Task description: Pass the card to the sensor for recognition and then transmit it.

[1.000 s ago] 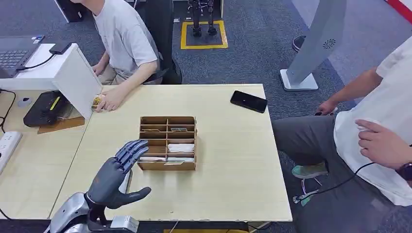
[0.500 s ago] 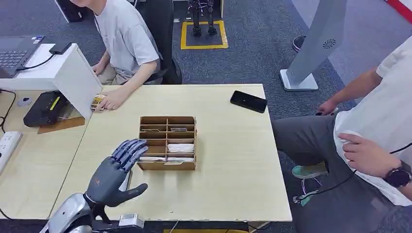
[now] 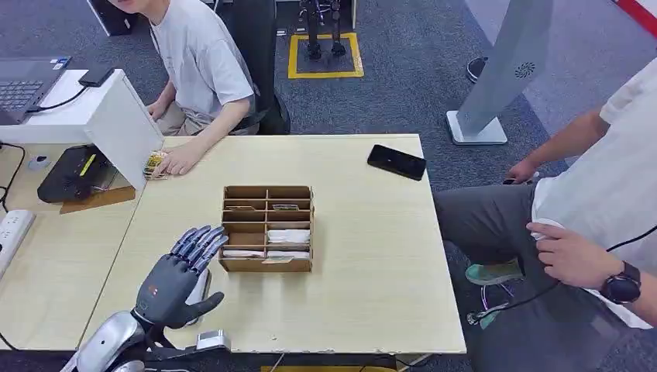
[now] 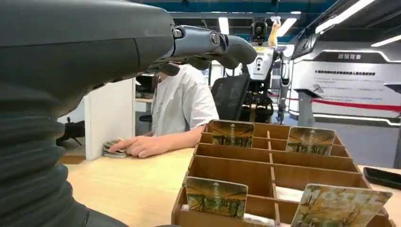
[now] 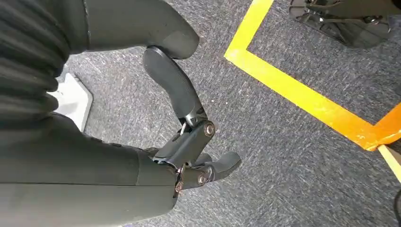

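A wooden divided card box (image 3: 267, 229) stands at the middle of the light table (image 3: 372, 256). Picture cards (image 4: 216, 197) stand in several of its compartments (image 4: 309, 140). My left hand (image 3: 180, 277) hovers over the table just left of the box's near corner, fingers apart and stretched toward it, holding nothing. In the left wrist view its fingers (image 4: 208, 42) reach above the box. My right hand (image 5: 189, 137) hangs over grey carpet with nothing in it.
A person sits at the far left with a hand on a small stack of cards (image 3: 155, 163), beside a white partition (image 3: 124, 124) and a black device (image 3: 73, 172). A black phone (image 3: 396, 161) lies far right. Another person (image 3: 604, 209) sits on the right.
My left hand has sunk and moved a little to the left, away from the box. The person on the right has lowered a hand.
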